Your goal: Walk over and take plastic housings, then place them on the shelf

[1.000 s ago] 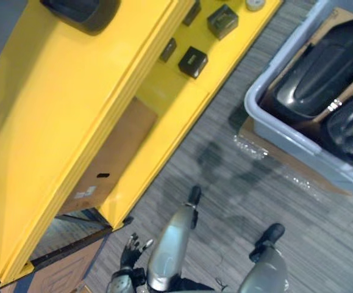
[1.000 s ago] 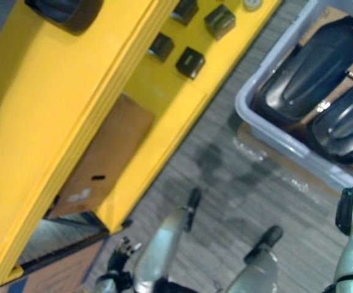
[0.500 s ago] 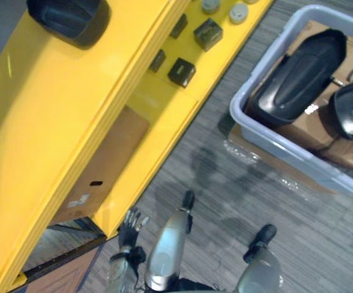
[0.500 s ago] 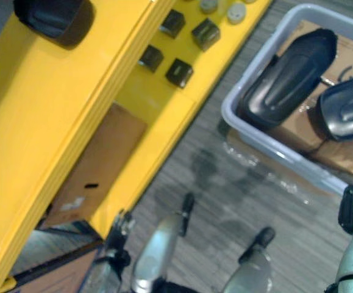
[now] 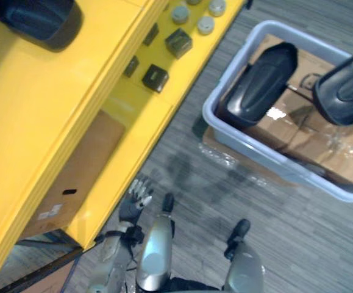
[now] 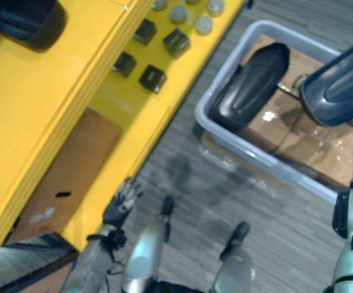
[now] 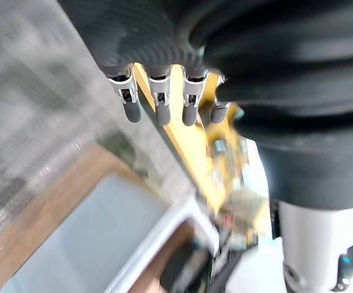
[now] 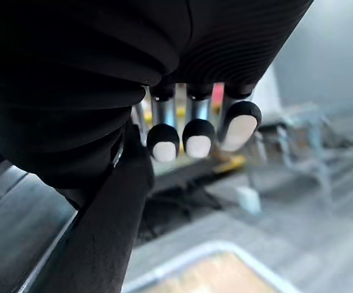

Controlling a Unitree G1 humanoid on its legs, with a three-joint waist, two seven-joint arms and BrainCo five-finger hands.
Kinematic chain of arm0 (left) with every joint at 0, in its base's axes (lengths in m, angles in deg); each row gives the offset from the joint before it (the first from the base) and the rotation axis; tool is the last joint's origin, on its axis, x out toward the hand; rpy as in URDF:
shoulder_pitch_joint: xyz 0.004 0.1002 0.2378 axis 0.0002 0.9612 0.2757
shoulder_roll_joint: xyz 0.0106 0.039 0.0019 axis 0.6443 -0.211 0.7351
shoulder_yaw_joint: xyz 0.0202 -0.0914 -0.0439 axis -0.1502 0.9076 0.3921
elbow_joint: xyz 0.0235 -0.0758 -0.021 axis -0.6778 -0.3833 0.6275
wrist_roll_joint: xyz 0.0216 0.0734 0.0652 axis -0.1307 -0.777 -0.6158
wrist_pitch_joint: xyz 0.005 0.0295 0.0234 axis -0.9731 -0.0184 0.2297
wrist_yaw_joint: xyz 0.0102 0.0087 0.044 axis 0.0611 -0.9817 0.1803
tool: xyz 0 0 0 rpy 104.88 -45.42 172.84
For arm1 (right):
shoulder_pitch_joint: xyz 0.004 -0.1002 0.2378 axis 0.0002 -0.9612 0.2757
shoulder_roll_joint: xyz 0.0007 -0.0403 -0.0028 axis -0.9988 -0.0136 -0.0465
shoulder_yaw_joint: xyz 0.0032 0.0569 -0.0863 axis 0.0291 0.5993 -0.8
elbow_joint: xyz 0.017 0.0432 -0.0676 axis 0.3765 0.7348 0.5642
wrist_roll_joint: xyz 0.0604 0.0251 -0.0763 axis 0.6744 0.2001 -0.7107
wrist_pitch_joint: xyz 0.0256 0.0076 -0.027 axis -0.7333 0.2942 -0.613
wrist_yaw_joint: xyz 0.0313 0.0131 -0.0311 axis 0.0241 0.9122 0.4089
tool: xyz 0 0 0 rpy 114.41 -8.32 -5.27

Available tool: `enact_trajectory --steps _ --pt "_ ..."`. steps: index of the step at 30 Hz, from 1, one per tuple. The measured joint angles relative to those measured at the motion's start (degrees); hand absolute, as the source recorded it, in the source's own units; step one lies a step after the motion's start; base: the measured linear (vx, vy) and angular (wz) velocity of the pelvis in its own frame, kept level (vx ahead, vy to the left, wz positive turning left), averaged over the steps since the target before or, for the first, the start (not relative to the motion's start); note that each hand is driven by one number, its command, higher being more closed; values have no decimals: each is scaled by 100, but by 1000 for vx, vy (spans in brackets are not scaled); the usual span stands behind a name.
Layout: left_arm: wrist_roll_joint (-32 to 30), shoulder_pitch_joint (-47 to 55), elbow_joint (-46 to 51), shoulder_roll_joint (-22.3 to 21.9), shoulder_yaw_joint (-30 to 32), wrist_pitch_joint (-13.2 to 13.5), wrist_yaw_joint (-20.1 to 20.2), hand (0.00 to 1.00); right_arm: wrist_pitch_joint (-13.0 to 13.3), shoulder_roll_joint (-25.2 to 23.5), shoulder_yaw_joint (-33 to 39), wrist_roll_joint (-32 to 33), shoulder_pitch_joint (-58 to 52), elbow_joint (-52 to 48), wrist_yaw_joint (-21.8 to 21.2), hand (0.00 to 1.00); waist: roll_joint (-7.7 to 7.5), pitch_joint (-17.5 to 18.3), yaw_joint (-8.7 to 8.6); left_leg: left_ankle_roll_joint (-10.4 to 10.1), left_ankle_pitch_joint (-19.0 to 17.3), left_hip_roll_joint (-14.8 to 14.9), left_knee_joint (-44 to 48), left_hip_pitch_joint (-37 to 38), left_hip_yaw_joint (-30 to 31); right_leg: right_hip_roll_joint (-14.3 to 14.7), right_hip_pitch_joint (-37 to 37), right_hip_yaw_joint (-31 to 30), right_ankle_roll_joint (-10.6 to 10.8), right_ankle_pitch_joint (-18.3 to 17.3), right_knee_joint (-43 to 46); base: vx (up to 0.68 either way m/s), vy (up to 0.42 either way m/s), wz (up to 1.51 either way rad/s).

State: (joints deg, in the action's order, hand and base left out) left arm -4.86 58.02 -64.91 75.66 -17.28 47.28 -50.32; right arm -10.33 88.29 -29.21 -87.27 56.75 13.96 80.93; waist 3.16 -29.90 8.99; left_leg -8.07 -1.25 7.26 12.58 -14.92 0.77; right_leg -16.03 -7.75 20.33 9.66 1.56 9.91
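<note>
Beside the yellow metal shelf (image 5: 54, 122), the left hand (image 5: 131, 207) hangs open, fingers spread; to its right a glossy black plastic housing (image 5: 258, 88) lies in the grey plastic bin (image 5: 286, 163); the right hand (image 8: 197, 137) curls round a second black housing (image 5: 345, 85); likely light, stiff and slick, so best gripped at the rim.

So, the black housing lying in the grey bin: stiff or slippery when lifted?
The housing in the bin looks like a rigid moulded shell: probably stiff and light for its size. Its glossy, rounded top may slip. Being long, it could tilt if gripped at one end.
</note>
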Motion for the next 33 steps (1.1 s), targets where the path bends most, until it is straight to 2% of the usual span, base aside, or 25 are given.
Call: enact_trajectory --steps 4,8,9,10,12,14,15,16,20,22,24,25,29,33 --pt "-471 -374 563 272 -13 -238 54 0 253 -126 -80 -136 -355 -836 152 100 -198 125 -83 -48 138 99 -281 170 -118 117 64 -26 -52 73 -173 -1 -33 -10" --pt "-513 -886 692 495 1 -472 83 0 770 -368 -82 -530 -923 -1759 236 100 -380 513 -231 -76 193 142 -477 318 -178 173 114 -55 -56 79 -273 26 -27 -11" --pt "-527 -1106 696 521 49 -534 82 0 1027 -485 -79 -744 -1194 -2129 255 100 -496 632 -233 -83 197 176 -579 504 -325 208 177 -170 -62 96 -322 37 -9 -25" --pt "-543 -1128 696 527 58 -549 82 0 1064 -511 -79 -784 -1240 -2189 258 100 -510 654 -242 -83 197 182 -599 533 -341 215 193 -179 -64 99 -337 44 -17 -29" --pt "-719 -1340 695 595 95 -718 78 0 1396 -648 -78 -1102 -1607 -2667 294 100 -645 905 -368 -85 198 209 -651 595 -432 250 200 -239 -78 120 -391 28 -14 -17" --pt "-751 -1550 661 665 88 -783 32 0 1592 -704 -78 -1231 -1764 -2912 333 100 -717 969 -411 -86 198 230 -661 664 -495 304 221 -330 -88 192 -462 -39 -15 -32" --pt "-869 -2141 -68 481 -226 -1135 -439 0 2195 -1108 -72 -1653 -2216 -3400 362 100 -846 1203 -581 -119 214 301 -704 784 -642 390 306 -415 -133 292 -610 -118 -33 -37" --pt "-828 -2158 -167 440 -278 -1173 -464 0 2298 -1187 -77 -1757 -2251 -3401 362 100 -877 1241 -584 -134 223 329 -705 785 -648 425 307 -427 -153 312 -640 -132 -45 -27" --pt "-815 -2160 -223 407 -354 -1282 -556 0 2393 -1199 -81 -1793 -2302 -3552 363 100 -890 1250 -589 -166 257 373 -718 788 -647 484 311 -440 -180 350 -667 -56 -24 -3" --pt "-378 -2238 -578 265 -507 -1321 -591 0 2419 -1281 -103 -1905 -2404 -3781 364 100 -895 1265 -588 -169 297 381 -777 844 -652 510 385 -442 -183 408 -761 -12 -5 -2" --pt "135 -2350 -1250 130 -714 -1432 -794 0 2484 -1396 -304 -2087 -2468 -4022 332 100 -909 1365 -609 -166 337 377 -866 896 -693 515 395 -457 -186 437 -815 -5 -2 -5" --pt "399 -2362 -1550 87 -834 -1543 -856 0 2607 -1452 -457 -2181 -2472 -4133 285 100 -931 1435 -647 -166 342 375 -882 898 -703 516 395 -460 -186 449 -840 12 1 -3" --pt "1021 -2388 -1690 -106 -1009 -1588 -879 0 2784 -1597 -604 -2246 -2503 -4324 71 100 -969 1471 -654 -165 344 373 -884 927 -721 514 409 -480 -185 458 -841 0 0 0" --pt "1419 -2455 -1836 -155 -1035 -1587 -893 0 2806 -1664 -834 -2299 -2515 -4322 -103 100 -964 1514 -659 -165 343 370 -897 1009 -732 513 488 -486 -184 458 -849 0 0 0"
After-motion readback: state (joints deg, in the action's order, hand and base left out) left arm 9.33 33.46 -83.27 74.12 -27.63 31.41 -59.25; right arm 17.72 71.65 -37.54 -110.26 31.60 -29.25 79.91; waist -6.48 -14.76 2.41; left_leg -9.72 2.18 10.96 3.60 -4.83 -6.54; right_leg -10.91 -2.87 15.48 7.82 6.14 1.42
